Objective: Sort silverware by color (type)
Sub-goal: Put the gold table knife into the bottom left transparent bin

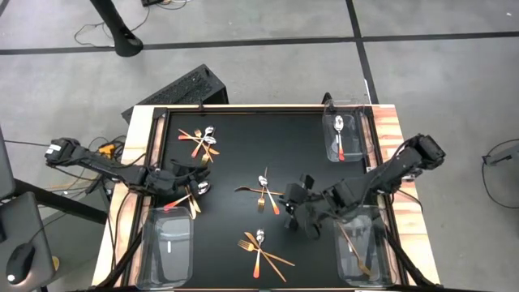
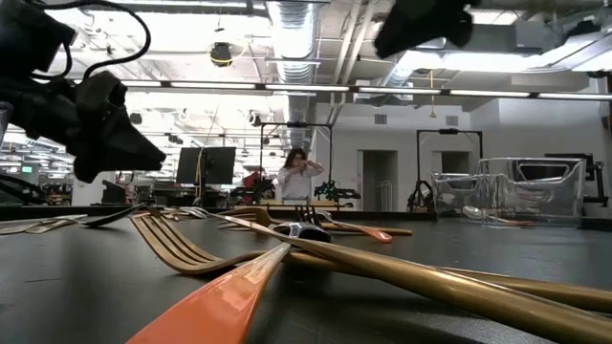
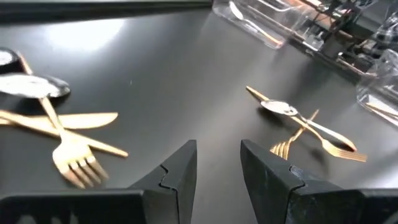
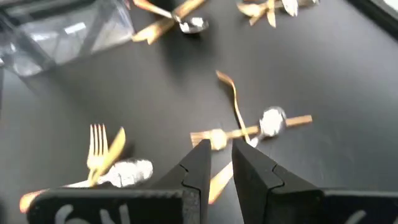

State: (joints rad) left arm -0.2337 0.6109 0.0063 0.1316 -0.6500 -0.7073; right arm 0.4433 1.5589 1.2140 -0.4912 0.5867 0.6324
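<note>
Hovering right of centre in the overhead view, the right gripper (image 1: 297,209) holds nothing, jaws slightly parted. Left gripper (image 1: 197,180), at left, is likewise parted and empty. Silverware (image 1: 261,193) lies scattered on the black table (image 1: 243,154): thin, stiff, light, probably slippery; pinching mid-handle looks best.

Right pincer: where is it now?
High view: the right pincer hovers over the black mat right of centre, between the middle silverware cluster and the lower-right clear bin.
</note>
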